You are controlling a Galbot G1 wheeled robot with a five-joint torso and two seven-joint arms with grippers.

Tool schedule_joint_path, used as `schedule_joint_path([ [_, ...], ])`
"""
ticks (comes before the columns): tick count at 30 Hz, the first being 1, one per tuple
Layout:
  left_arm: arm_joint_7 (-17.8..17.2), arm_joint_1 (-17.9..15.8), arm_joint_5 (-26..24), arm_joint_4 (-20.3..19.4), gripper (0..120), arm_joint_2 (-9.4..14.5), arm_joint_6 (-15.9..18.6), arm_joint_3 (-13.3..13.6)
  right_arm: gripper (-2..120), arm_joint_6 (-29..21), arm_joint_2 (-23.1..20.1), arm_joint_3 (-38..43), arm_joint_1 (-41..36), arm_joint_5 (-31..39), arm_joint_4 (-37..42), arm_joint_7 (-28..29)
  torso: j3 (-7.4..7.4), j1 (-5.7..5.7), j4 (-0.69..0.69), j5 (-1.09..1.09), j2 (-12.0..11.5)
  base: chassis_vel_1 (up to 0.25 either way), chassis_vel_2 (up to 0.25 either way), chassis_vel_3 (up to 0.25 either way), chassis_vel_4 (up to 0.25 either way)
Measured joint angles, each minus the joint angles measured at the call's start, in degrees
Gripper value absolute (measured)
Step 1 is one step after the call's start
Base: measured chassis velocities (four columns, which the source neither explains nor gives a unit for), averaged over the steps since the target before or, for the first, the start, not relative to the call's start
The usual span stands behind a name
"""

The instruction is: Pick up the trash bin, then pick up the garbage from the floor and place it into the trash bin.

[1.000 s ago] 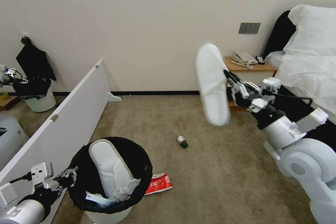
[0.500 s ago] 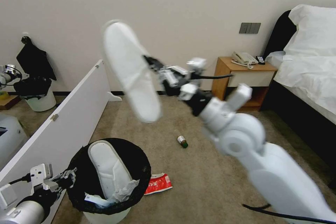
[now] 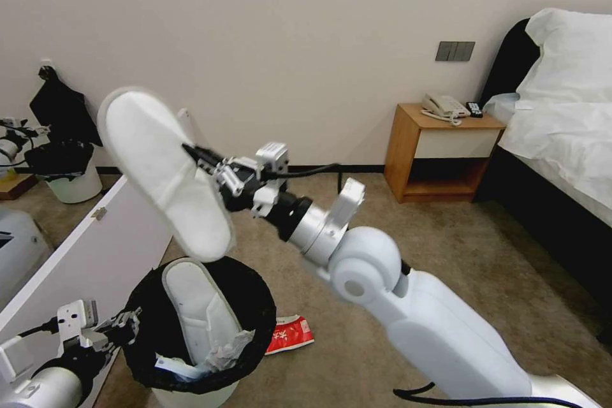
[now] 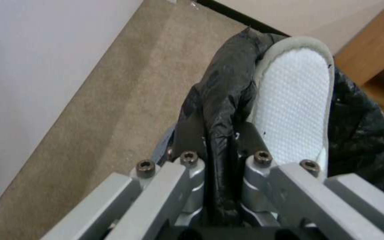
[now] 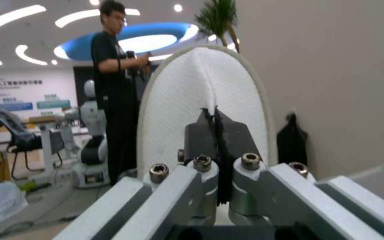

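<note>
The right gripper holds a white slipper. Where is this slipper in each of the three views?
Head view: the held slipper is left of centre, above the bin, pinched by the right gripper.
Right wrist view: it stands at the centre, just beyond the gripper.
Left wrist view: the slipper here is another one, inside the bin, whose rim the left gripper clamps.
Shared landmark: the pale wall.

Head camera high, looking down; wrist cameras close behind each tool, the left one showing the trash bin (image 3: pixel 197 325).

Beige carpet floor (image 3: pixel 446 268), flattened red-white packet (image 3: pixel 290 334) on it
</note>
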Motion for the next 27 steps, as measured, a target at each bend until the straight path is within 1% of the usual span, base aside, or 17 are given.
schedule_joint_path([
  [7, 0.00, -0.02, -0.05, 0.00, 5, 0.12, 0.00, -0.20, 0, 0.30, -1.37, -1.49, -2.07, -2.67, -1.16, -0.16, 0.00, 0.00, 0.00, 0.01, 0.00, 0.000, 0.000, 0.000, 0.000],
  [10, -0.01, 0.05, -0.12, 0.00, 5, 0.16, 0.00, -0.29, 0, 0.07, -3.03, -2.14, -3.79, -3.86, -1.44, -0.04, 0.00, 0.00, 0.01, 0.01, 0.00, 0.000, 0.000, 0.000, 0.000],
  [13, -0.02, 0.07, -0.13, 0.00, 5, 0.16, 0.01, -0.33, 0, -0.27, -3.71, -2.59, -4.56, -4.29, -1.52, 0.20, 0.00, 0.00, 0.00, 0.01, 0.00, 0.000, 0.000, 0.000, 0.000],
  [27, -0.03, 0.31, -0.29, 0.00, 5, 0.06, 0.02, -0.56, 0, -0.57, -3.83, -5.57, -6.72, -6.96, -3.74, 0.46, 0.00, 0.00, 0.01, 0.01, 0.00, 0.000, 0.000, 0.000, 0.000],
])
